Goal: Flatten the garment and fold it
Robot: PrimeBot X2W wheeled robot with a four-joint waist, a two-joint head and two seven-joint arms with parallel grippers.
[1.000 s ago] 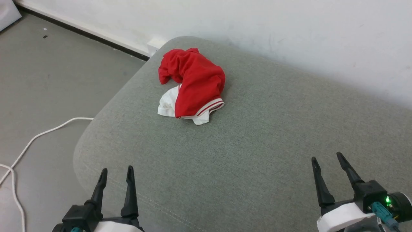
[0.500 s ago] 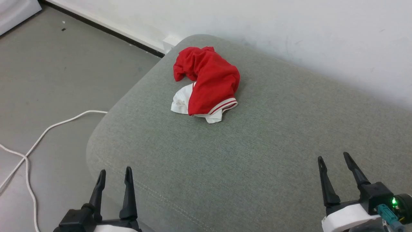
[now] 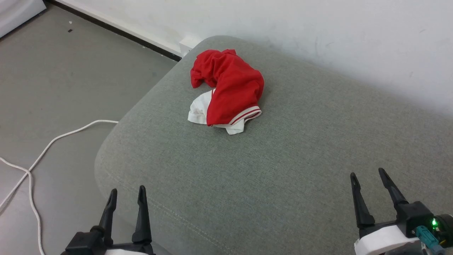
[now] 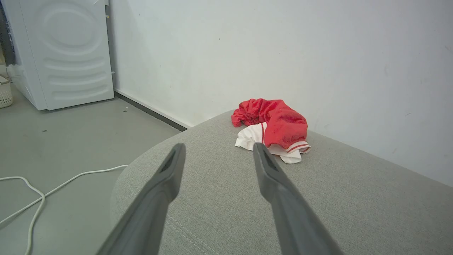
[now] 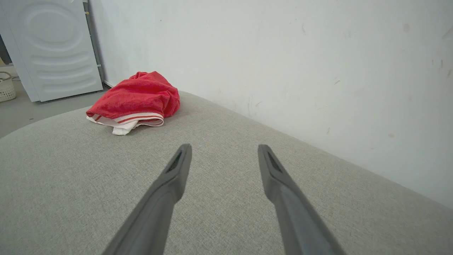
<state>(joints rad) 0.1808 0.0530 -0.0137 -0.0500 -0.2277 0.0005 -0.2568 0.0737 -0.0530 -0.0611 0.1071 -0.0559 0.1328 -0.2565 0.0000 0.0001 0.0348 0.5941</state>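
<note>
The garment lies crumpled in a red heap with white sleeve cloth and striped trim showing at its near side, toward the far left corner of a grey-green cushion. It also appears in the left wrist view as the garment and in the right wrist view as the garment. My left gripper hovers open over the cushion's near left edge, well short of the heap. My right gripper stands open at the near right, empty. Any lettering is hidden in the folds.
A white wall runs behind the cushion. Grey floor lies to the left, with a white cable looping across it. A white appliance stands by the wall farther left, a pale basket beside it.
The head camera has turned, so the whole picture shifted right and slightly up. The garment lies as before, and both grippers stay open and low in the view.
</note>
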